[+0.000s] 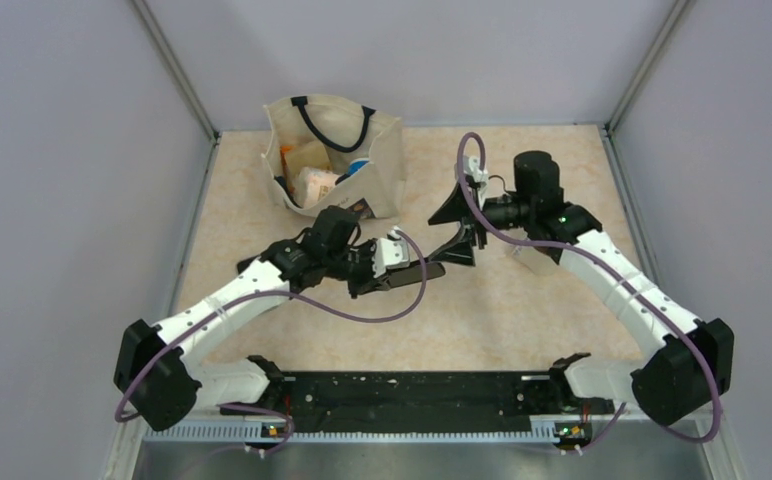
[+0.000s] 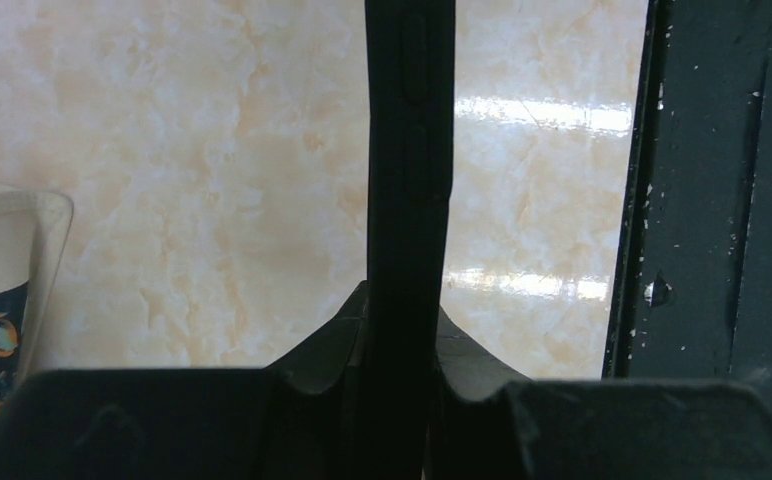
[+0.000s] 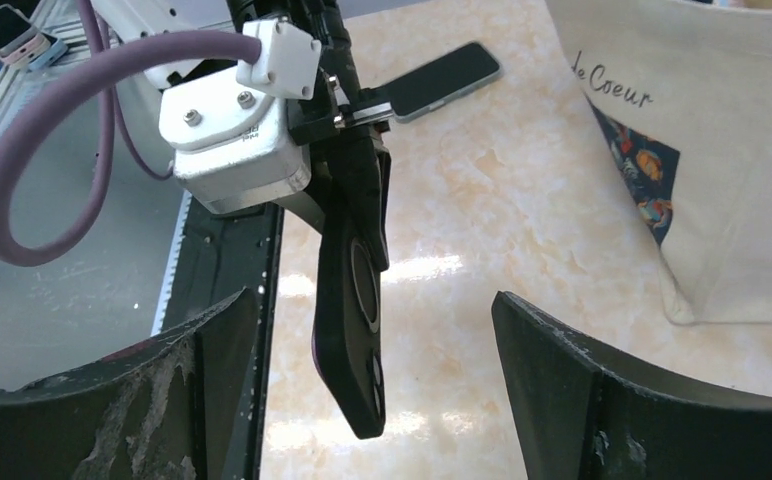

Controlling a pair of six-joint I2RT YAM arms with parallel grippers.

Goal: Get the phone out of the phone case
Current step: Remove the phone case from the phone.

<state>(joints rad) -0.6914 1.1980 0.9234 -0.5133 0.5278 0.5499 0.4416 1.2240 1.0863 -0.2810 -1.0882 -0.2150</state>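
Phone case (image 1: 434, 268) sits mid-frame in top view, pinched by L gripper (image 1: 414, 270), jaws closed tight on it, w/ the case sticking out toward frame right. R gripper (image 1: 454, 228) hovers just above-right of it, jaws spread wide, nothing in them, tips near the case but apart from it. Tote bag (image 1: 382, 160) stands upper centre-left on the marbled table (image 1: 522, 310), well behind both grippers.

L wrist view: case (image 2: 409, 200) seen edge-on, a dark vertical bar up the centre of frame, its lower end clamped in L gripper (image 2: 402, 400) along the bottom edge. Table behind it; dark rail (image 2: 722, 200) down the right side; corner of the bag (image 2: 2, 240) at lower left.

R wrist view: L gripper (image 3: 357, 180) upper centre-left, closed on the top end of the case (image 3: 352, 300), which hangs down tilted, back face w/ camera cut-outs toward the cam, clear of the table. R gripper (image 3: 374, 297) wide open, one finger at lower left, one at lower right, case between them w/ gaps both sides. Phone (image 3: 442, 78) lies flat on the table at top centre, dark screen up, beyond L gripper and apart from the case. Bag (image 3: 742, 180) fills the right side.
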